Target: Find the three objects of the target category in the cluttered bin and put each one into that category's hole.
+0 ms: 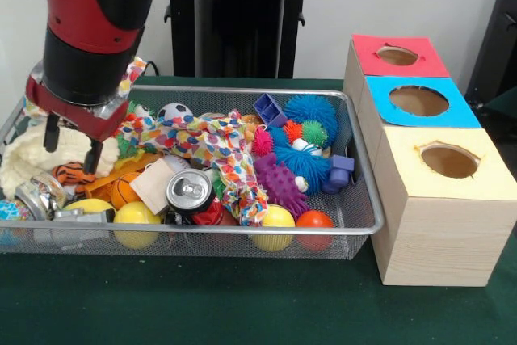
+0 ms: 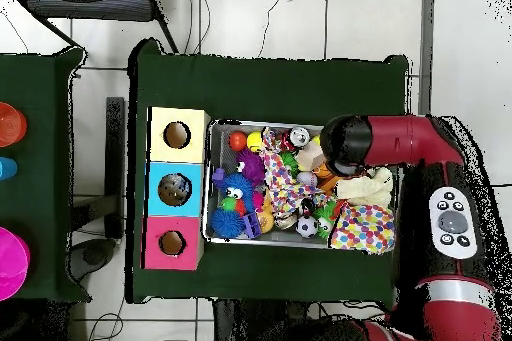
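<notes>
The silver wire-mesh bin lies on the green table, full of toys. It also shows in the overhead view. My gripper hangs open and empty over the bin's left end, just above a cream knitted cloth and a tiger-striped ball. In the overhead view the arm covers the gripper. The hole in the red-topped box is at the back of the row of boxes, and it shows in the overhead view too.
The blue-topped box and the yellow-topped box stand in front of the red one. The bin holds a soda can, a polka-dot cloth, blue spiky balls, a purple spiky toy and yellow balls.
</notes>
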Robot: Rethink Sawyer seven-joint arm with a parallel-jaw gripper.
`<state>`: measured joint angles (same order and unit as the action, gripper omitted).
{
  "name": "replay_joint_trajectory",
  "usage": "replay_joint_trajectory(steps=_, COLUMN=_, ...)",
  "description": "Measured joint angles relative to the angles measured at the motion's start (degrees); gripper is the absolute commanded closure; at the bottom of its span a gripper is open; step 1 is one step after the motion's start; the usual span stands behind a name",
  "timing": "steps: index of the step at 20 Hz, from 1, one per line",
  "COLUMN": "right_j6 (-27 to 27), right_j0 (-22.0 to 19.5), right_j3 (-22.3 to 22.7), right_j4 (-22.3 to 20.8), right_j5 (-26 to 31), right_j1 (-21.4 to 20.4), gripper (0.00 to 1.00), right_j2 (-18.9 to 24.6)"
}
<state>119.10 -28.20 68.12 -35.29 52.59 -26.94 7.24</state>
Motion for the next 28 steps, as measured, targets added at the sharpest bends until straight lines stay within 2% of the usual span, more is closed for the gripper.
replay_joint_trajectory(steps=15, right_j6=0.0, right_j0=-5.52, right_j3=-0.32, right_j4=-0.19, right_j5=-0.01, right_j1=2.08, gripper=0.0, right_j2=-0.67)
replay_joint_trajectory(steps=28, right_j6=0.0, right_j0=-7.49, right_j3=0.24, right_j4=-1.14, right_j5=-0.01, right_j1=3.12, gripper=0.0, right_j2=-1.61)
